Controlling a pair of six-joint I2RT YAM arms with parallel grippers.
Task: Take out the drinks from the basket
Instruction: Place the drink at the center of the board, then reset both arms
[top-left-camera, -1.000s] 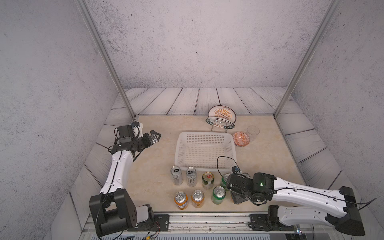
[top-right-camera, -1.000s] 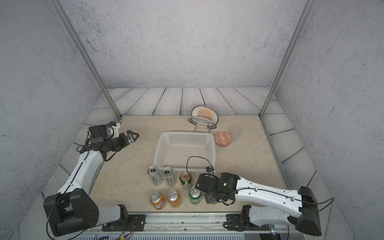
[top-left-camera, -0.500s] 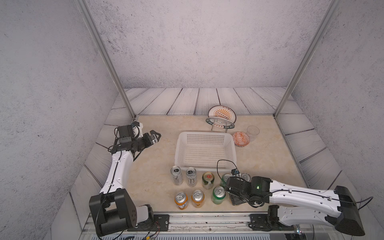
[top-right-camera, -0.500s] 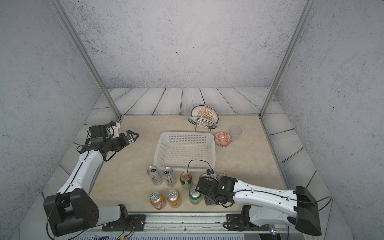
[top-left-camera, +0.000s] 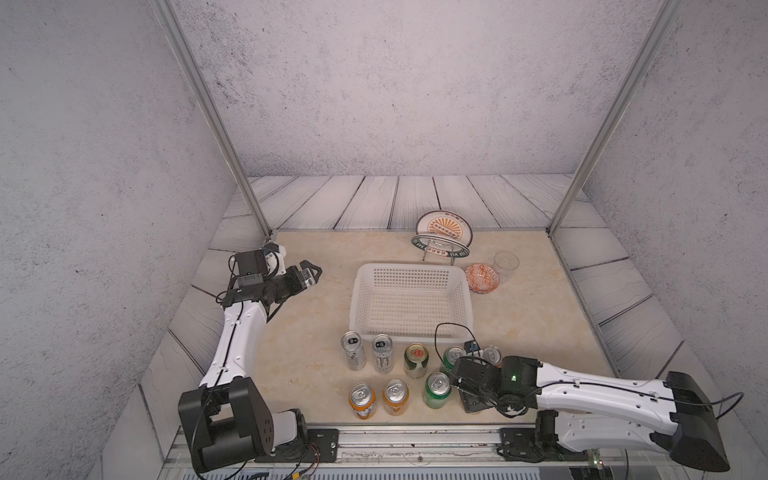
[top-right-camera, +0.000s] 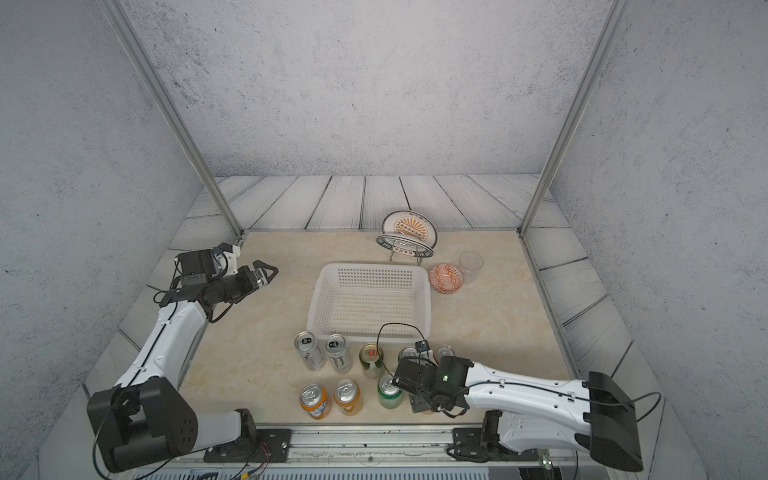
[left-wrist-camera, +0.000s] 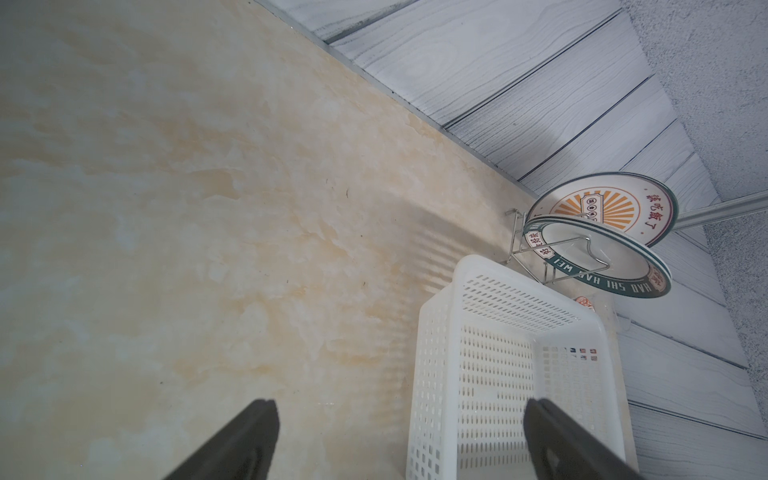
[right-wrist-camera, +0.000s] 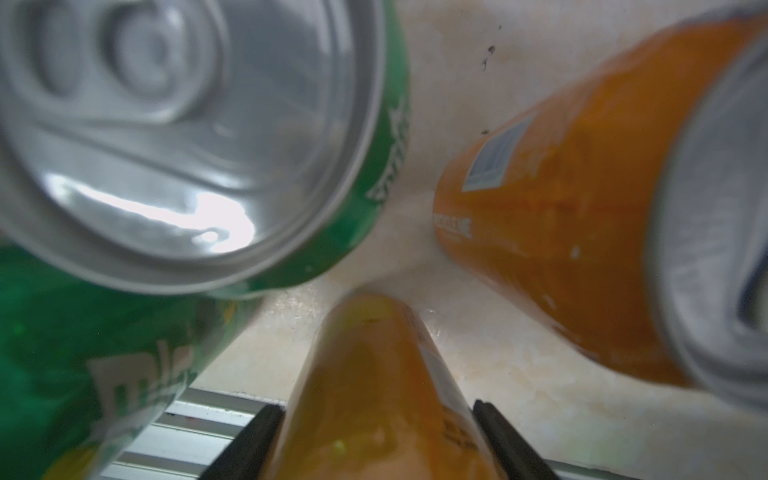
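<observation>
The white basket (top-left-camera: 409, 267) (top-right-camera: 374, 266) (left-wrist-camera: 440, 332) stands mid-table with no drinks showing in it. Several cans stand in front of it: two slim silver ones (top-left-camera: 353, 351), a green one with a gold band (top-left-camera: 416, 359), green ones (top-left-camera: 453, 357) (top-left-camera: 436, 388) and orange ones (top-left-camera: 363, 400) (top-left-camera: 395, 395). My right gripper (right-wrist-camera: 376, 415) (top-left-camera: 471, 401) is shut on an upright orange can (right-wrist-camera: 374, 386) near the front edge, beside a green can (right-wrist-camera: 187, 145); the arm hides this can in both top views. My left gripper (top-left-camera: 313, 274) (left-wrist-camera: 401, 411) hangs open and holds nothing, left of the basket.
Another orange can (right-wrist-camera: 582, 228) (top-left-camera: 491, 355) stands close behind the right wrist. Plates on a wire rack (top-left-camera: 442, 239), a red-patterned bowl (top-left-camera: 482, 277) and a clear glass cup (top-left-camera: 506, 262) sit behind and to the right of the basket. A metal rail (top-left-camera: 415, 436) runs along the front edge.
My right arm has moved lower at the table's front with the orange can still in its jaws. The left arm has not moved.
</observation>
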